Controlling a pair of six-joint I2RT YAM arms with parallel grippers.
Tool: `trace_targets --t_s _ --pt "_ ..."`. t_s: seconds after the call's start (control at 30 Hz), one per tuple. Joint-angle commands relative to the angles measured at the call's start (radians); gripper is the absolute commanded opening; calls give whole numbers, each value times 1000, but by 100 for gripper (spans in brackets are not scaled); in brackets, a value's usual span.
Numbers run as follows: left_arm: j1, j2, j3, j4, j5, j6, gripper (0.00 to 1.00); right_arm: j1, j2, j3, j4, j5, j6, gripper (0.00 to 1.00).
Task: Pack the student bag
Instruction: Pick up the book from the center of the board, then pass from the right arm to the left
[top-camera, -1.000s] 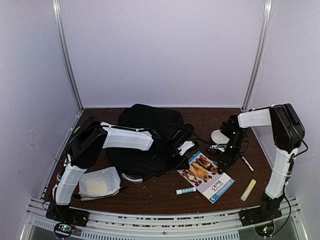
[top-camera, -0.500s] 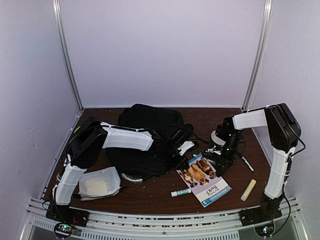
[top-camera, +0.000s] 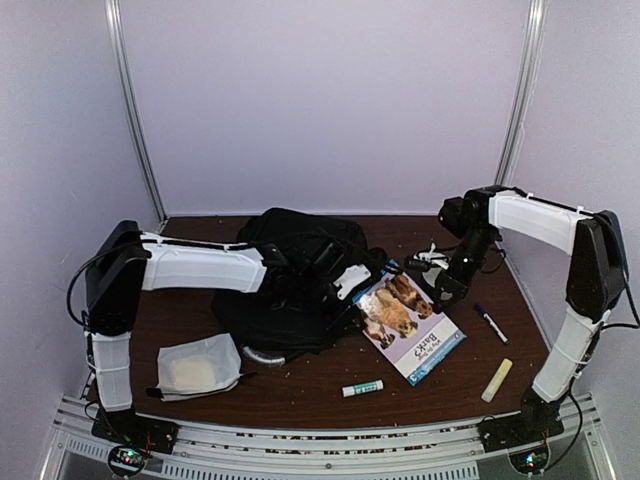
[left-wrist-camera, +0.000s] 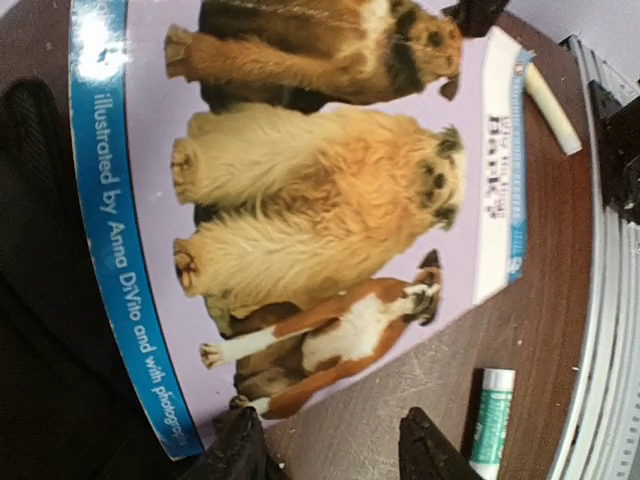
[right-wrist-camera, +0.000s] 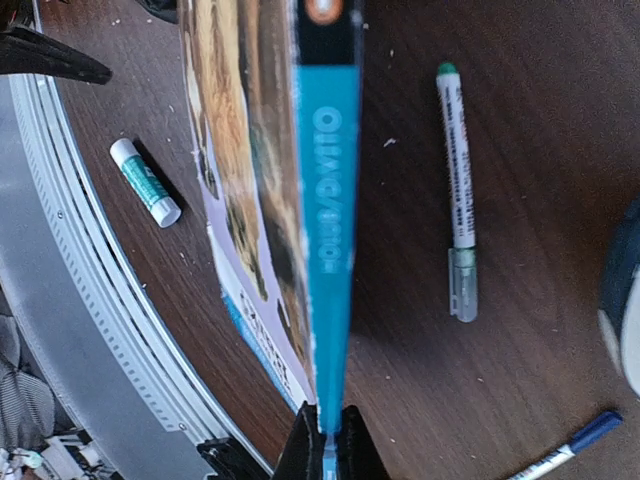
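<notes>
The right gripper is shut tight on the edge of the picture book, and the book stretches straight ahead from its fingers. The left gripper is wide apart with nothing between its fingers; the cover with the dogs fills the space just ahead of it. The student bag lies directly beside the left gripper, and its black fabric meets the blue edge of the book. A glue stick lies on the table near the left gripper's fingertip. A pen lies ahead of the right gripper, beside the book.
</notes>
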Motion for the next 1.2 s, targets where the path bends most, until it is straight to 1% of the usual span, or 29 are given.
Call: trace_targets --t_s 0.0,0.07,0.13,0.17,0.2,0.27,0.33,0.43,0.5,0.57,0.63,0.67,0.7,0.77,0.83,0.87,0.9,0.97,1.0,1.07,1.1,1.13,1.17 --pt "17 -156 -14 2 20 71 50 14 -71 88 -100 66 -91 0" --pt "32 -199 -13 -1 27 72 50 22 -88 112 -106 103 -107 0" --pt "46 -233 -6 7 -26 54 51 33 -103 130 -115 123 -129 0" --pt "54 -247 -9 22 -47 38 52 40 -108 136 -116 133 -134 0" --pt "65 -254 -8 34 -37 31 55 47 -114 141 -117 142 -138 0" --pt "83 -239 12 40 1 17 57 63 -126 148 -110 153 -143 0" --pt "86 -202 41 33 43 13 57 84 -141 154 -106 155 -154 0" --pt "87 -169 42 100 165 0 58 120 -155 164 -97 178 -155 0" --pt "87 -160 31 155 214 -22 58 137 -165 169 -96 181 -163 0" --pt "87 -148 29 183 263 -26 59 154 -173 171 -98 181 -174 0" --pt "87 -131 40 195 346 -29 59 167 -176 175 -96 191 -171 0" --pt "86 -119 45 201 384 -34 72 172 -175 179 -96 196 -170 0" --pt "85 -108 53 203 408 -39 81 177 -172 184 -99 199 -168 0" --pt "83 -93 58 202 412 -47 82 185 -166 199 -101 201 -170 0" --pt "83 -82 58 206 414 -47 77 193 -168 207 -100 197 -172 0" --pt "83 -75 62 206 417 -46 70 199 -169 213 -98 195 -174 0" --pt "84 -68 72 197 421 -43 67 205 -170 218 -98 196 -174 0" --pt "84 -46 102 162 444 -34 54 216 -171 229 -100 197 -176 0" --pt "84 -39 112 150 458 -32 51 221 -171 234 -106 201 -181 0" --pt "84 -29 119 148 492 -35 26 233 -171 239 -112 214 -188 0" --pt "84 -25 123 145 512 -39 17 237 -176 239 -114 219 -193 0" --pt "84 -23 125 144 534 -41 9 241 -177 238 -113 225 -198 0" --pt "84 -23 123 145 557 -44 5 242 -181 236 -110 231 -199 0"
